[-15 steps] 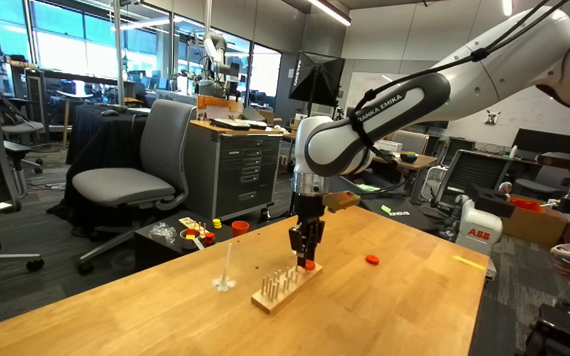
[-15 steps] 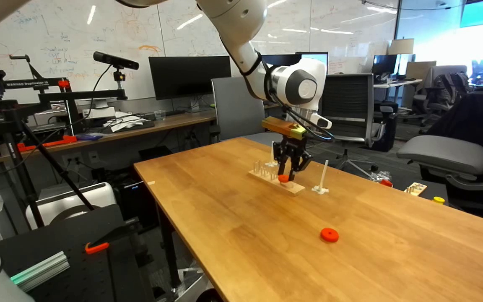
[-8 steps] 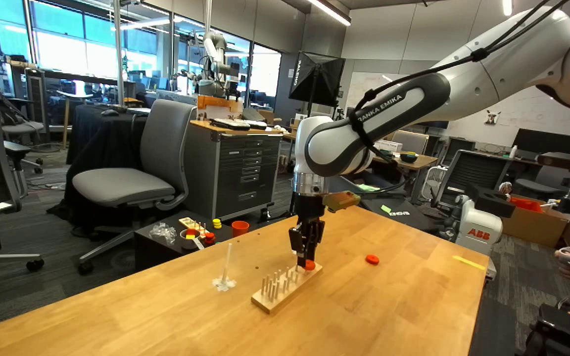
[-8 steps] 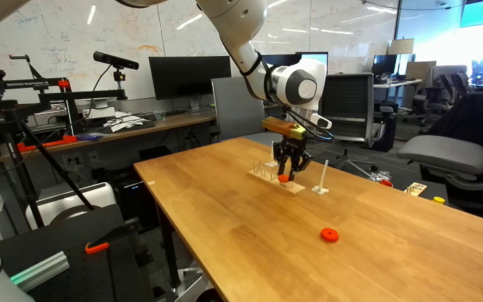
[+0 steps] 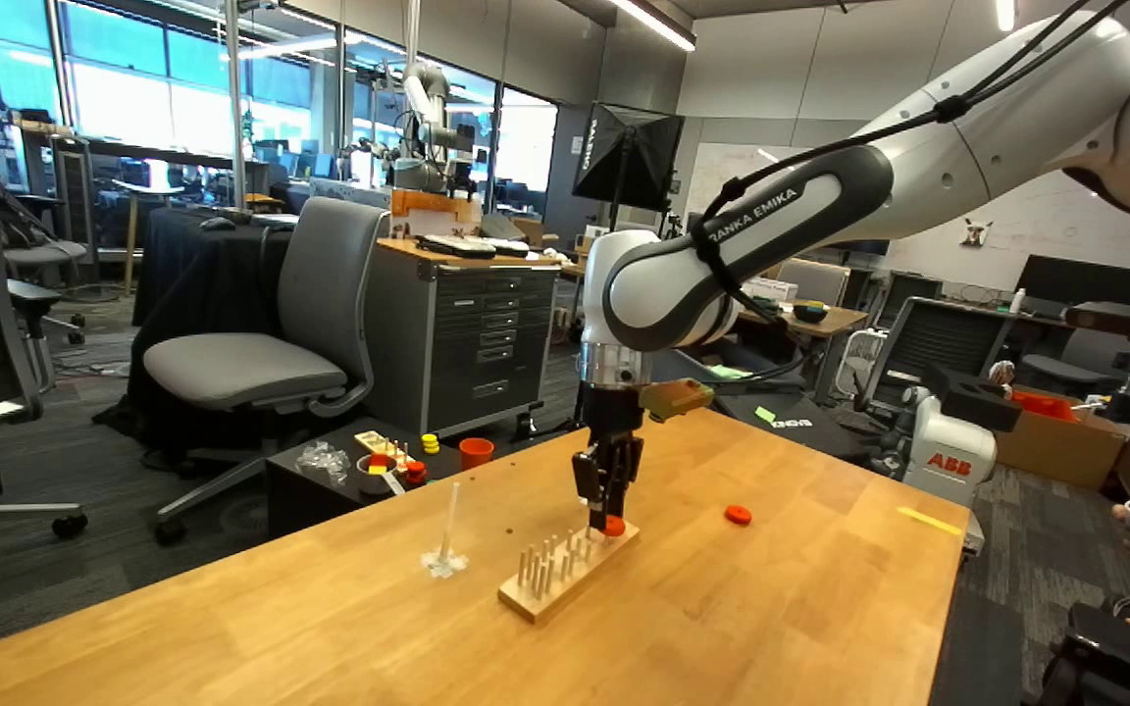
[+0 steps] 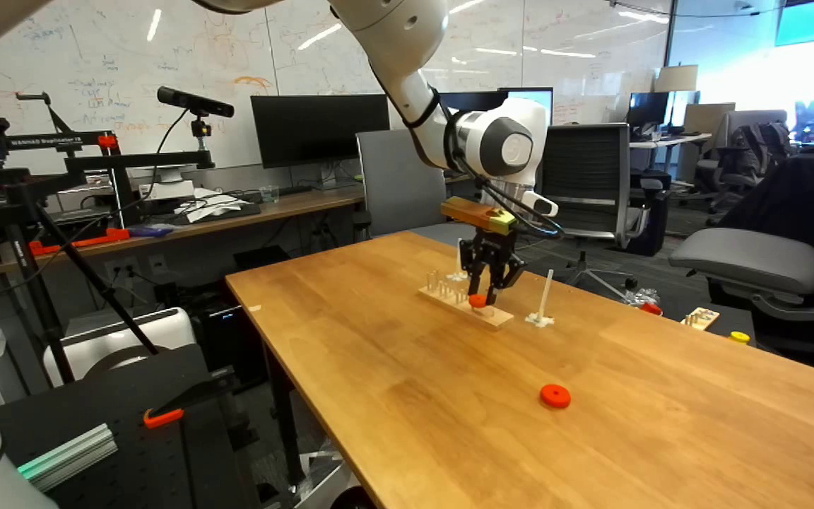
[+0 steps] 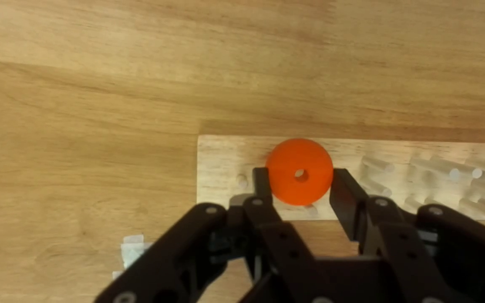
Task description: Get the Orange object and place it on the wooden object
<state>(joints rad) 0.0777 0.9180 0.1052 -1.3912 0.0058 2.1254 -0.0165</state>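
One orange disc (image 7: 286, 170), clamped in tool (image 7: 300, 181), over wooden block (image 7: 218, 162), open tabletop (image 7: 99, 126) past end edge

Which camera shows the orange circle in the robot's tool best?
The wrist view: the orange circle looks big there, nearly all its round top shows, and so does its hole. In both exterior views it's a small blob at the tip of the tool, over the wooden block; I can't make out the hole.

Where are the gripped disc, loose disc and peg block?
Gripped disc (image 7: 299, 159), wrist view, top face beside hole.
Loose disc (image 6: 555, 398), an exterior view, top face.
Peg block (image 7: 347, 152), wrist view, bare top.
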